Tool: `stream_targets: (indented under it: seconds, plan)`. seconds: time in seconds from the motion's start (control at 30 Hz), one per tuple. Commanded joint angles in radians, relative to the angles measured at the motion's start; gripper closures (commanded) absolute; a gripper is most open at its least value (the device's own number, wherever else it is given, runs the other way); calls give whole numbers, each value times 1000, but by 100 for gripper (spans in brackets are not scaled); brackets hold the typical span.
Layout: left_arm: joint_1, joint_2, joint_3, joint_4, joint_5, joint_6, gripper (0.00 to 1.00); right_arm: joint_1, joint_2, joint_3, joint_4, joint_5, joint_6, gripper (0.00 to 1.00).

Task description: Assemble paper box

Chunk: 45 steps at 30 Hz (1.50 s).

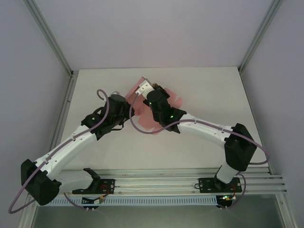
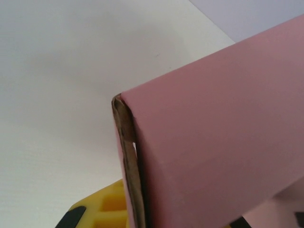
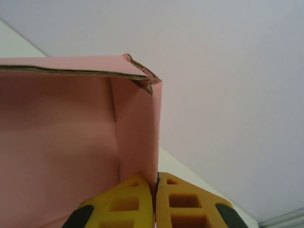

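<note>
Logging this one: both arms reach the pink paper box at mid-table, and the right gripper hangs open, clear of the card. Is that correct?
Not quite. Both arms do reach the paper box, but the right gripper is not open or clear of the card. The right wrist view shows its yellow fingers shut on a side wall of the box.

The paper box (image 3: 57, 142) is plain pink all over, no print, just a brownish raw edge where the card's cut. The right gripper (image 3: 156, 179) has bright yellow fingers (image 3: 130, 203) with black patches lower down. Both arms (image 1: 204, 130) are white with black joints and purple cables (image 1: 142, 132), over an off-white table (image 1: 204, 88) with pale lilac-grey walls (image 1: 142, 28).
</note>
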Motion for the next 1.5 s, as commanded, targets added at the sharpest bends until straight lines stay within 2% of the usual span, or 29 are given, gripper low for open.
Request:
stream_targets:
  seconds: [0.0,0.1,0.17,0.23,0.3,0.33,0.4,0.47,0.5,0.53,0.63,0.7,0.83,0.9,1.0,1.17,1.23,1.27,1.3,1.37,1.4,1.43,1.47]
  plan:
    - [-25,-31,41,-253,2,-124,100,-77,61,-19,326,285,-274,100]
    - [-32,-24,48,-281,13,-166,100,-84,108,-11,487,314,-409,100]
    - [-34,-14,51,-289,23,-166,100,-90,106,-3,426,305,-362,100]
    - [-36,-2,69,-310,10,-162,100,-103,73,33,108,252,-132,100]
    - [-36,2,81,-299,7,-153,100,-135,36,122,-365,78,245,100]
    - [-36,1,82,-289,4,-149,100,-152,25,133,-452,-26,331,100]
    - [-36,3,86,-273,1,-131,100,-161,-3,82,-411,-133,343,100]
    - [-36,10,94,-266,-10,-110,100,-169,-15,90,-476,-229,397,91]
    - [-36,14,94,-255,-9,-101,100,-173,-22,86,-489,-281,403,91]
    - [-36,18,93,-238,-5,-94,100,-173,-31,78,-491,-316,412,90]
    - [-36,36,93,-202,4,-66,100,-176,-62,56,-500,-419,426,78]
    - [-36,54,103,-206,11,-46,100,-179,-88,41,-499,-461,437,78]
    - [-36,66,103,-204,33,-29,100,-191,-139,18,-471,-440,435,84]
    - [-37,64,96,-195,46,-25,100,-196,-146,22,-476,-429,428,80]
    - [-37,63,80,-182,54,-20,100,-195,-149,29,-489,-411,414,66]
    - [-36,67,89,-202,47,13,100,-198,-178,19,-492,-394,411,65]
    - [-36,67,87,-203,45,25,100,-198,-188,18,-505,-401,402,61]
    - [-36,66,86,-203,38,38,100,-199,-195,18,-517,-422,402,56]
    - [-36,70,87,-202,31,58,100,-201,-208,17,-534,-469,402,47]
    - [-34,85,97,-216,0,83,100,-204,-247,18,-591,-629,406,23]
    - [-33,100,108,-226,-17,94,100,-206,-274,17,-631,-748,401,7]
    - [-32,115,120,-238,-27,102,100,-207,-300,12,-658,-843,400,0]
    - [-29,130,131,-239,-28,119,100,-208,-325,6,-683,-931,401,0]
